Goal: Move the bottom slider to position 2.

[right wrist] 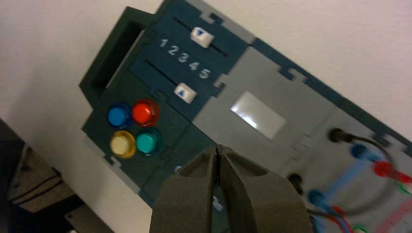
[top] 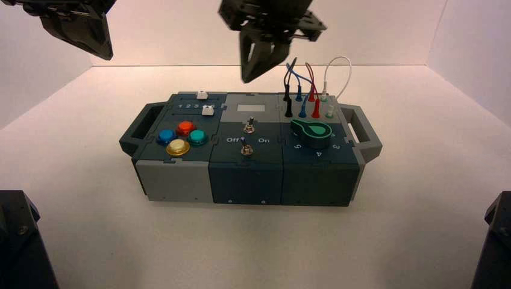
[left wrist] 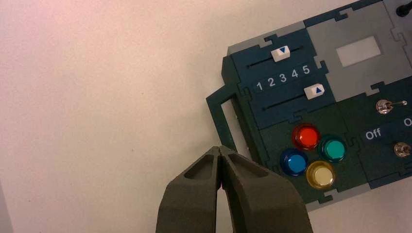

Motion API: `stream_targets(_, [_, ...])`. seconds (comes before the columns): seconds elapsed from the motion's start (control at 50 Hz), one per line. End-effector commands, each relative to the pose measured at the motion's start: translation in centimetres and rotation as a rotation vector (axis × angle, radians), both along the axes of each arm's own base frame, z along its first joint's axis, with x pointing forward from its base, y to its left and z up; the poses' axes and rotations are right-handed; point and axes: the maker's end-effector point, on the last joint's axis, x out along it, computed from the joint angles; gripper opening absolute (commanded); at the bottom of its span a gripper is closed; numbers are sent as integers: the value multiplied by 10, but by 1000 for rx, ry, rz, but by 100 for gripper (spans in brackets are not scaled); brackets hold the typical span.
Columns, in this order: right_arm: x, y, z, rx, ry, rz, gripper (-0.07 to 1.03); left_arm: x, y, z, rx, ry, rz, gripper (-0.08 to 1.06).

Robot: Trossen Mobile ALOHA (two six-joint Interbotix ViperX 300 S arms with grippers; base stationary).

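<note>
High view: we see the left gripper (top: 108, 58) left of the box (top: 246, 180) and the right gripper (top: 246, 79) above its middle, both narrow, tips together, presumably for pushing. We find the bottom slider (left wrist: 314, 91) at 5, needing travel toward 2 (left wrist: 271, 82). Pale surface (top: 241, 247), pale walls (top: 385, 33).

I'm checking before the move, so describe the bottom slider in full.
The bottom slider is a small white block, apparently plastic, with a blue triangle on top pointing toward the digits. It rides in a straight, thin dark track on a dark blue panel at the box's far left, nearer the buttons than the other slider. It sits at the track's 5 end, beside the printed 5. Nothing touches its top: the left claw hangs off the box's left, the right claw above the box.
</note>
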Motion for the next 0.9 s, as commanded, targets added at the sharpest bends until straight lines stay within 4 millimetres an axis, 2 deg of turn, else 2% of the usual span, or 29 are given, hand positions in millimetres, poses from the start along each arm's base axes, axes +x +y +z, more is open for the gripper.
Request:
stream_targets(0.02, [2, 22, 14, 45, -17, 14, -2, 5, -2, 9, -8, -28, -3, -3])
stream_targets(0.16, [0, 31, 8, 52, 6, 15, -2, 5, -2, 10, -9, -26, -3, -3])
stream_targets(0.6, [7, 41, -6, 67, 39, -31, -2, 6, -3, 12, -15, -30, -3, -3])
stream_targets(0.9, [13, 45, -26, 64, 69, -72, -2, 5, -7, 12, -17, -30, -16, -3])
